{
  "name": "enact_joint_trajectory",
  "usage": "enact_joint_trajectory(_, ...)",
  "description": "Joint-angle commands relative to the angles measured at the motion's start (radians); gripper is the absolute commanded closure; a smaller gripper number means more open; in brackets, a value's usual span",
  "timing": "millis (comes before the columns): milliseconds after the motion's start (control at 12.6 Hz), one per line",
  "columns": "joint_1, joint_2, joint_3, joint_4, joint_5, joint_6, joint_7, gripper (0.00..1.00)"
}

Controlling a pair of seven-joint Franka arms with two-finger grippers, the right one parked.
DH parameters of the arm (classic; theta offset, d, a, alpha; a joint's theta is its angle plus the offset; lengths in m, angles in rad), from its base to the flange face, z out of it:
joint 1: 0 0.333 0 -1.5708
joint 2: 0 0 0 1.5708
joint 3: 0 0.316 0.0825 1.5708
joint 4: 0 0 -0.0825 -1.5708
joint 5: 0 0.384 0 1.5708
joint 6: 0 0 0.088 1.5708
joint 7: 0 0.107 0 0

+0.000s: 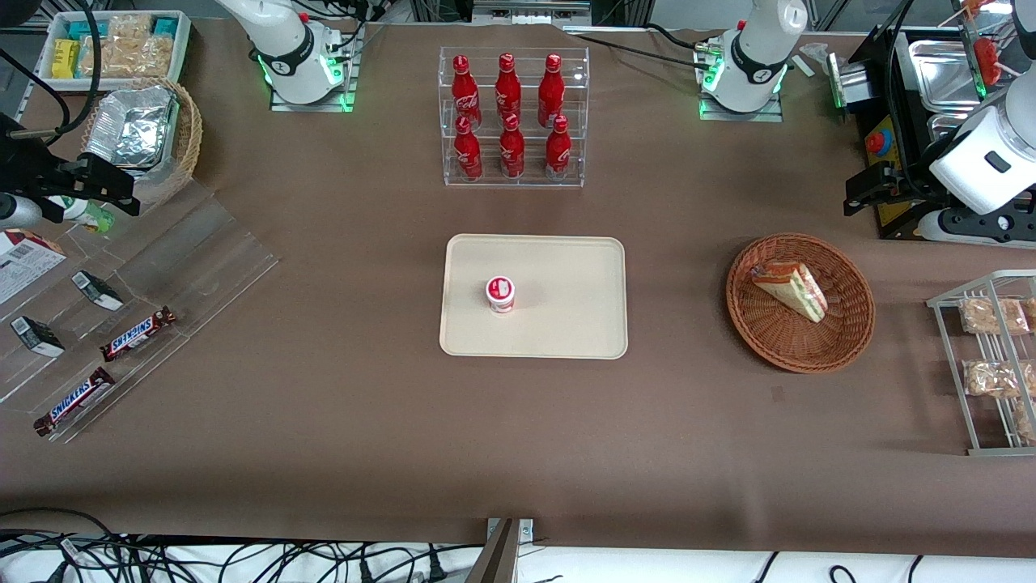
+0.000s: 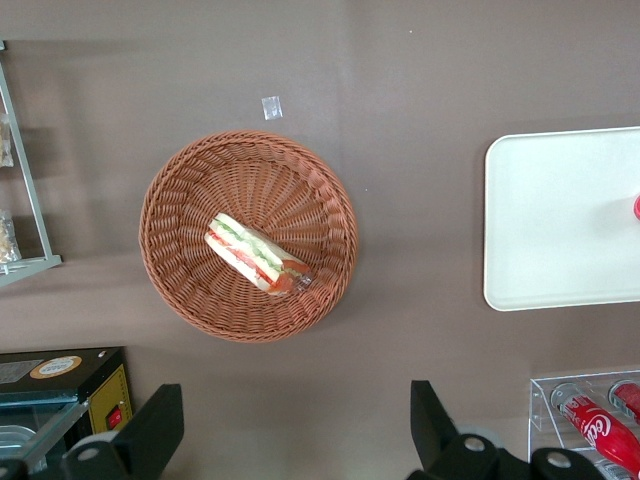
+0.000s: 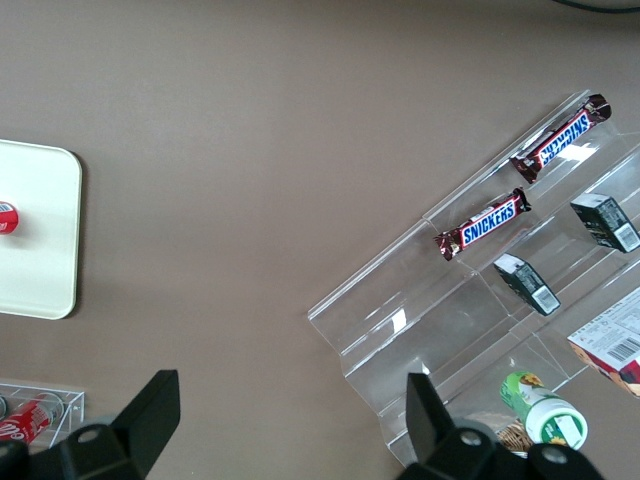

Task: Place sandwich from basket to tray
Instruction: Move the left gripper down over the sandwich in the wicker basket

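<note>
The sandwich [image 2: 256, 254] lies in the basket [image 2: 180, 200] — the gripper [image 2: 295, 435] hangs above, jaws wide, holding nothing — tray [image 1: 566, 324] apart.

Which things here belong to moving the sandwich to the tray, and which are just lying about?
Belong:
wrapped triangular sandwich
round reddish-brown wicker basket holding it
flat cream rectangular tray
open gripper, above the table beside the basket

Lying about:
small red-and-white cup on the tray
red bottles
Snickers bars
</note>
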Motion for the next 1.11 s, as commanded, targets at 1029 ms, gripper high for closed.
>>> enact_joint_trajectory(1029,0.081,0.086,0.003,-0.351,0.080,0.408,-0.201,0.00)
